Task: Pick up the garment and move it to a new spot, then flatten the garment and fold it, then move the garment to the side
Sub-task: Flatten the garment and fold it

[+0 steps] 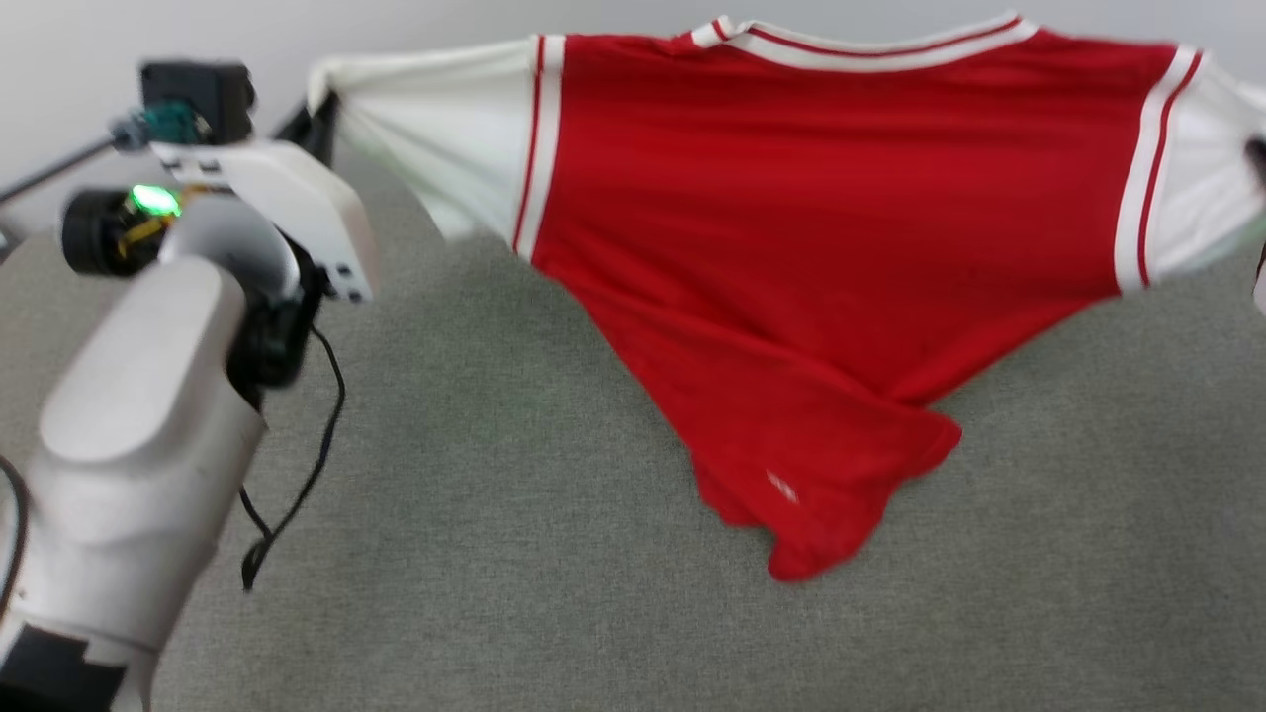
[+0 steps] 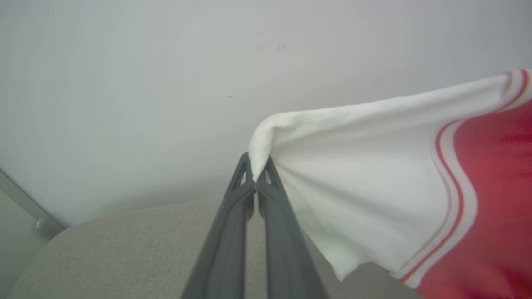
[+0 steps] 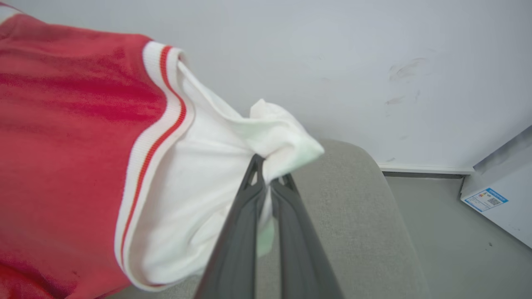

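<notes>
**Setting: a sparsely furnished robotics lab or test room.** A bare, pale wall (image 3: pixel 374 62), scuffed toward 2 o'clock in the right wrist view, meets a plain grey floor (image 3: pixel 436 224) at a pale skirting strip (image 3: pixel 424 169). A white carton or cabinet (image 3: pixel 511 207) with a blue printed label (image 3: pixel 484 199) stands at 4 o'clock. The bench (image 1: pixel 495 593) is covered in grey woven fabric, its corners rounded. At 8 o'clock in the head view, a pale robot forearm (image 1: pixel 138 445) trails a loose black cable (image 1: pixel 340 396) below a lit green indicator (image 1: pixel 153 200).
</notes>
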Robot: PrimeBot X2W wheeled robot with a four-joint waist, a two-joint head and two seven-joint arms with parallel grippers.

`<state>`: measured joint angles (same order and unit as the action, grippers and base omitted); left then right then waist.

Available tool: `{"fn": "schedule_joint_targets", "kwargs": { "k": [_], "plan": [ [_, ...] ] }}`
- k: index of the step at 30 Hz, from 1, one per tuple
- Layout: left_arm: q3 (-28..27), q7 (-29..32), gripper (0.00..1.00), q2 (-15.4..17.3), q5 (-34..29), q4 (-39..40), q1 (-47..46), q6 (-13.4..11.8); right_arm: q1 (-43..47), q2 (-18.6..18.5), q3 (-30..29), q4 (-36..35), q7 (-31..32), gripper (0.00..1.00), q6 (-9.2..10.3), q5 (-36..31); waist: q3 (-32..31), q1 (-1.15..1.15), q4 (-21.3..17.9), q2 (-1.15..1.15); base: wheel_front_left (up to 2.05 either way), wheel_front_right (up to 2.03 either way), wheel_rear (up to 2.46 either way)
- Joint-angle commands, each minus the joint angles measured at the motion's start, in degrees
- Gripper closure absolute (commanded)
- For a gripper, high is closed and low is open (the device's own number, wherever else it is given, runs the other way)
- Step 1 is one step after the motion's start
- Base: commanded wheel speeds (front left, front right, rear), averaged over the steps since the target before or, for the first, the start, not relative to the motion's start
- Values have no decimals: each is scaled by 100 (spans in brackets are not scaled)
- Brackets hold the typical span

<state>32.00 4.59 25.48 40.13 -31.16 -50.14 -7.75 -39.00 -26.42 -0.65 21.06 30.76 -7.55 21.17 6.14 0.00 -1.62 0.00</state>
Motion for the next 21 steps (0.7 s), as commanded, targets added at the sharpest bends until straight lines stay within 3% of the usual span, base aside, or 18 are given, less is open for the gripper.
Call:
{"fn": "schedule_joint_targets", "kwargs": {
  "k": [1, 9, 21],
  "plan": [
    [-78, -89, 100, 61, -7, -119, -234, -1, -250, -117, 54, 51, -133, 100, 12, -106, 118, 0, 22, 0, 0, 0, 0],
    [-320, -510, 100, 199, -228, -711, -1702, 120, -1768, -211, 341, 311, -925, 100, 12, -462, 952, 0, 25, 0, 0, 0, 0],
    [-701, -1333, 100, 475, -406, -1040, -3589, 297, -3993, -30, 656, 1006, -2331, 100, 13, -789, 2135, 0, -171, 0, 0, 0, 0]
  ]
}}
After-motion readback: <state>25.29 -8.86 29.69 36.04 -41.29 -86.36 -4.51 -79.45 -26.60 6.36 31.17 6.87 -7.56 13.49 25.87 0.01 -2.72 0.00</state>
